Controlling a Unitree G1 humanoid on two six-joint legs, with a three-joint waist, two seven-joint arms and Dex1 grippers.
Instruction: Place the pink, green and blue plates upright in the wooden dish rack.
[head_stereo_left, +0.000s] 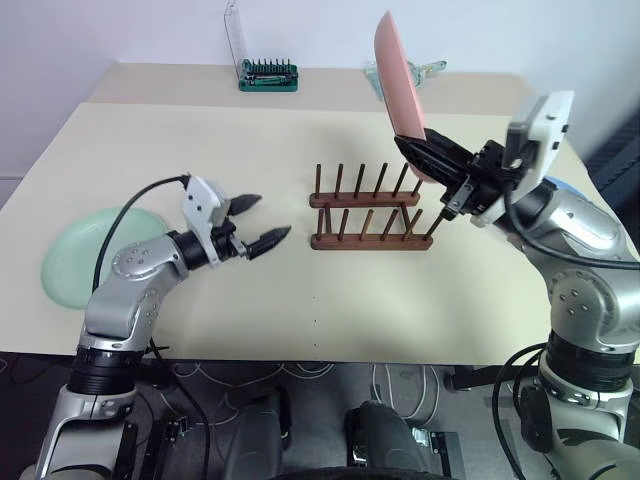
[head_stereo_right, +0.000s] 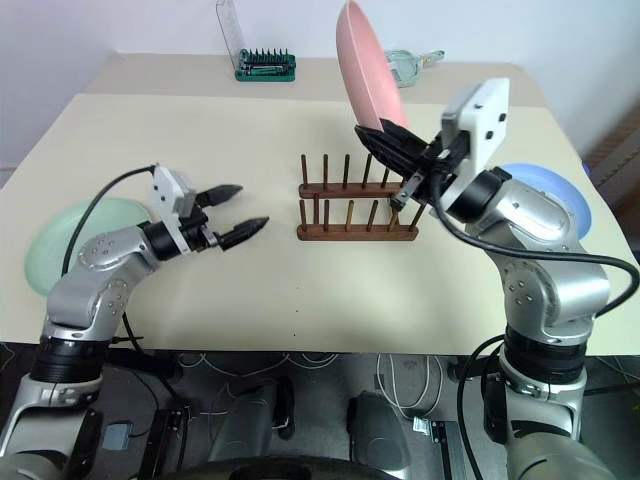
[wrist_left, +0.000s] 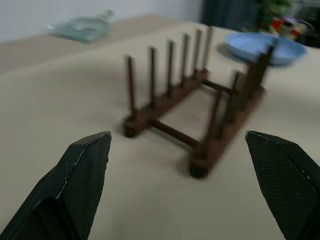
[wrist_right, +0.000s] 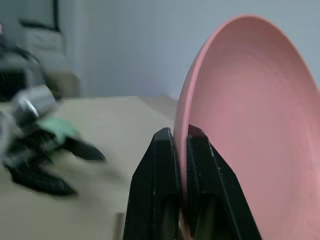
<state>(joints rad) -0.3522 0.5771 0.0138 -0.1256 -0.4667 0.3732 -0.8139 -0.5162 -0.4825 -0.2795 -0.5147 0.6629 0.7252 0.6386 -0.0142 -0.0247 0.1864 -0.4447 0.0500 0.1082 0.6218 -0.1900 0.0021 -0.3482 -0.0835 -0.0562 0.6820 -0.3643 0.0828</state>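
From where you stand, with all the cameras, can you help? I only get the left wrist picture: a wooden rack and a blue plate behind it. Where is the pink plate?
Observer: The pink plate is in the air, pinched at its edge by the right gripper, above the right end of the wooden rack.
Operator: Is it flat?
Observer: No, it stands nearly on edge.
Operator: And the green one?
Observer: The green plate lies flat on the table, beside the left arm.

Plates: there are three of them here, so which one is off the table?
The pink plate. The right gripper pinches its rim and holds it on edge above the wooden rack, while the green plate and blue plate lie flat on the table.
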